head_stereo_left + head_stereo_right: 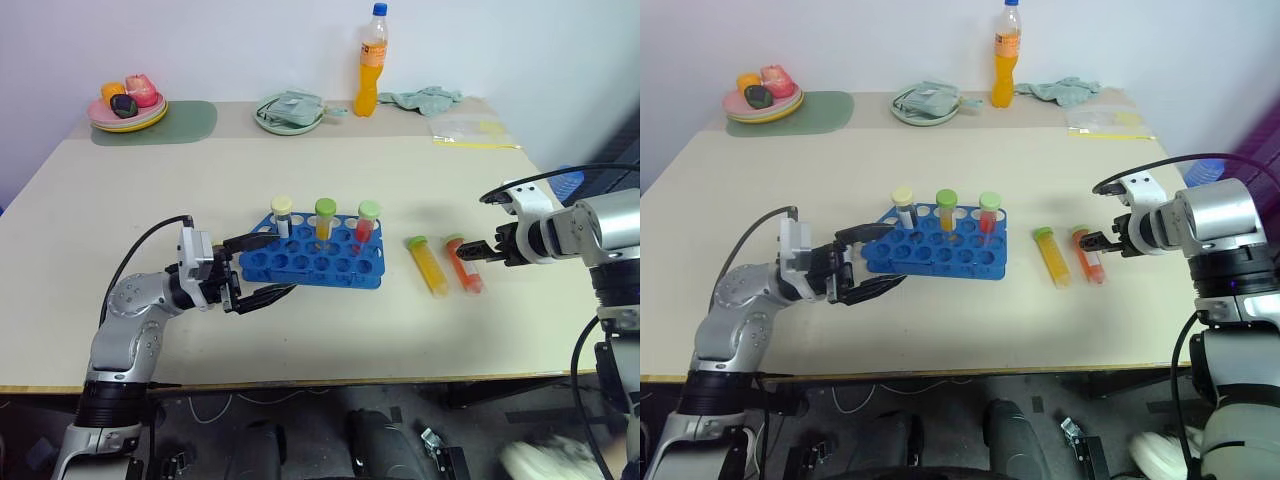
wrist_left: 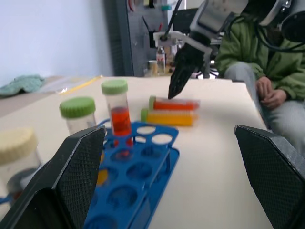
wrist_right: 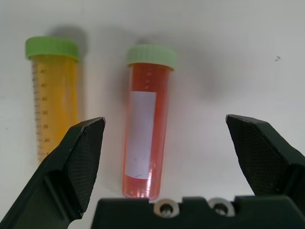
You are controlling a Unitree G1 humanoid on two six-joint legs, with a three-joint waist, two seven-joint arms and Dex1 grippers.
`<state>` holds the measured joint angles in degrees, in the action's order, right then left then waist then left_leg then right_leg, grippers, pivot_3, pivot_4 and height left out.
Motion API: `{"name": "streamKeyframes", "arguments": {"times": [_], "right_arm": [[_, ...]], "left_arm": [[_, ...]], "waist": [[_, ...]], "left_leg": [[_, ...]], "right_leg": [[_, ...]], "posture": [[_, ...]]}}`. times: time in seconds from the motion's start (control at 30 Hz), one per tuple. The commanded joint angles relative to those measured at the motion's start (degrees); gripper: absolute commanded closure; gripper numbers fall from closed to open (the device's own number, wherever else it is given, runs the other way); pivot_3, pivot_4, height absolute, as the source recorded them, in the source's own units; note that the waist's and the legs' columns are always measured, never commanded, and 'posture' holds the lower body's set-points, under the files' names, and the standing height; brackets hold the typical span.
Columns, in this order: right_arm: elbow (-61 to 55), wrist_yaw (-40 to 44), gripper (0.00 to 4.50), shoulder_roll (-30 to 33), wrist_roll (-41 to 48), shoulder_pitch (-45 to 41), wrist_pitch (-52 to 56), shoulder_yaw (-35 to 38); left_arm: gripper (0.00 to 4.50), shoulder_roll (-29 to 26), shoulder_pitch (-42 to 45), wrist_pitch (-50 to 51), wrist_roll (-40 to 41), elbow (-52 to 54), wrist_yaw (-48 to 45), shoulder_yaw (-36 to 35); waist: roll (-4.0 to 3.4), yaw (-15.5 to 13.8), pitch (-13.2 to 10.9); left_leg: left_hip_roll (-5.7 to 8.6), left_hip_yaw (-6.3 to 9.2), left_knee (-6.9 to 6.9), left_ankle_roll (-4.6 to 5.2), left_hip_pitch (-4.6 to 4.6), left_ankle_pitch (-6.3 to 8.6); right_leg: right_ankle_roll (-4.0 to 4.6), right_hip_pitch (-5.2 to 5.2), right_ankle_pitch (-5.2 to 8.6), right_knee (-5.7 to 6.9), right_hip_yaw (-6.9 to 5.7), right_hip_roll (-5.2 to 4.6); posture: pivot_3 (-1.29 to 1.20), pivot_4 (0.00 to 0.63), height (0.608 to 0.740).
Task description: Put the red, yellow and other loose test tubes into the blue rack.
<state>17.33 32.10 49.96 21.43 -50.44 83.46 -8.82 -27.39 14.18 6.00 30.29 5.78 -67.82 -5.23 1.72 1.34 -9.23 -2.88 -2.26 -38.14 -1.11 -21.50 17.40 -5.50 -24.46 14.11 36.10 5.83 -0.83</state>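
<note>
On the pale bench (image 1: 420, 330) the blue plastic rack (image 1: 312, 257) already carries three capped tubes standing in its second row from the back. Two loose tubes lie flat to its right, side by side and near each other: the yellow-filled tube with a green cap (image 1: 429, 265) and the red-orange tube with a green cap and white label (image 3: 145, 124).

The right pincer (image 1: 462, 253) hangs above the red-orange tube with its jaws spread wide and nothing in them; in the right wrist view the tube lies between the two fingers.

The left pincer (image 1: 262, 268) is likewise wide open and empty, its fingers straddling the rack's left end; contact cannot be told.

The main risk lies in the close spacing of the two loose tubes. If the right pincer descends off-centre, one finger may land on the yellow tube and roll it aside, or trap both tubes at once. A round tube lying flat can also squirt out of the closing jaws if they bite high on its curve. At the rack, an uneven squeeze by the left pincer could skew or tip it, disturbing the standing tubes.
</note>
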Motion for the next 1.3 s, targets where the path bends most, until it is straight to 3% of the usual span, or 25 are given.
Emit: {"name": "streamKeyframes", "arguments": {"times": [0.03, 0.57, 0.67, 0.8, 0.83, 0.97, 1.07, 1.17, 1.3], "right_arm": [[1.79, 0.75, 0.00, 0.25, -1.14, -1.87, 1.11, -0.69], [7.67, 0.15, 0.00, -3.49, -4.47, -2.94, -0.05, -1.87], [6.68, 0.82, 1.21, -3.55, -4.51, -2.21, 0.09, -2.66], [5.78, 1.01, 3.34, -3.25, -5.03, -1.26, -0.69, -3.01], [5.61, 1.10, 3.70, -3.19, -5.18, -1.15, -0.95, -3.00], [3.58, 0.57, 3.78, -2.53, -5.47, -0.70, -2.43, -1.05], [1.49, -0.37, 3.78, -3.36, -4.12, -0.32, -2.18, 4.43], [-8.83, -3.16, 3.78, -4.81, -2.46, 5.55, -10.25, 16.86], [-28.86, -4.47, 3.78, -13.31, 4.53, 16.78, -17.95, 34.81]], "left_arm": [[0.04, 0.56, -0.47, 1.36, 0.97, 4.26, 2.80, 0.88], [0.04, 1.22, -1.34, 3.23, 2.06, 7.75, 7.29, 1.81], [0.00, 1.19, -1.54, 2.74, 1.97, 7.28, 7.03, 1.86], [0.00, 1.31, -1.81, 2.34, 1.82, 7.12, 7.02, 1.89], [0.00, 1.29, -1.89, 2.15, 1.78, 7.02, 6.95, 1.83], [0.00, 1.38, -1.82, 1.99, 1.75, 6.98, 7.03, 1.92], [0.00, 1.40, -1.54, 2.15, 2.08, 6.67, 6.92, 1.79], [0.00, 1.12, -0.45, 1.97, 1.83, 5.68, 6.46, 1.78], [0.00, 0.38, 1.64, 1.47, 2.12, 2.39, 4.58, 1.06]], "waist": [[0.00, -0.01, 0.00], [-0.01, 0.11, -0.01], [-0.01, 0.23, -0.01], [-0.01, 0.58, -0.01], [-0.01, 0.71, -0.01], [-0.01, 1.07, -0.01], [-0.03, 1.19, -0.02], [-0.03, 1.12, -0.02], [-0.02, 1.01, -0.01]], "left_leg": [[0.00, 0.01, 0.00, 0.00, 0.00, 0.00], [0.01, 0.00, 0.00, 0.00, -0.01, 0.00], [0.01, 0.00, 0.00, 0.00, -0.02, 0.00], [0.01, 0.01, 0.00, 0.00, -0.02, 0.00], [0.01, 0.01, 0.00, 0.00, -0.02, 0.00], [0.01, 0.03, 0.01, 0.00, -0.03, 0.00], [0.01, 0.03, 0.02, 0.00, -0.03, 0.00], [0.00, 0.06, 0.05, 0.00, -0.04, 0.00], [0.01, 0.16, 0.10, 0.00, -0.05, 0.00]], "right_leg": [[0.00, 0.00, 0.00, 0.00, 0.00, 0.00], [0.00, 0.00, 0.00, -0.02, 0.00, 0.02], [0.00, 0.00, 0.00, -0.03, 0.00, 0.02], [0.00, 0.00, 0.00, -0.03, 0.00, 0.02], [0.00, 0.00, 0.00, -0.03, 0.00, 0.02], [0.00, 0.00, 0.01, -0.03, 0.00, 0.02], [-0.01, 0.00, 0.00, -0.04, 0.00, 0.02], [-0.02, 0.00, 0.00, -0.07, -0.01, 0.04], [-0.23, 0.02, -0.10, -0.06, -0.05, 0.09]], "posture": [[0.00, 0.150, 0.740], [0.00, 0.150, 0.740], [0.00, 0.150, 0.740], [0.00, 0.150, 0.740], [0.00, 0.150, 0.740], [0.00, 0.150, 0.740], [0.00, 0.150, 0.740], [0.00, 0.150, 0.740], [0.00, 0.150, 0.740]]}}
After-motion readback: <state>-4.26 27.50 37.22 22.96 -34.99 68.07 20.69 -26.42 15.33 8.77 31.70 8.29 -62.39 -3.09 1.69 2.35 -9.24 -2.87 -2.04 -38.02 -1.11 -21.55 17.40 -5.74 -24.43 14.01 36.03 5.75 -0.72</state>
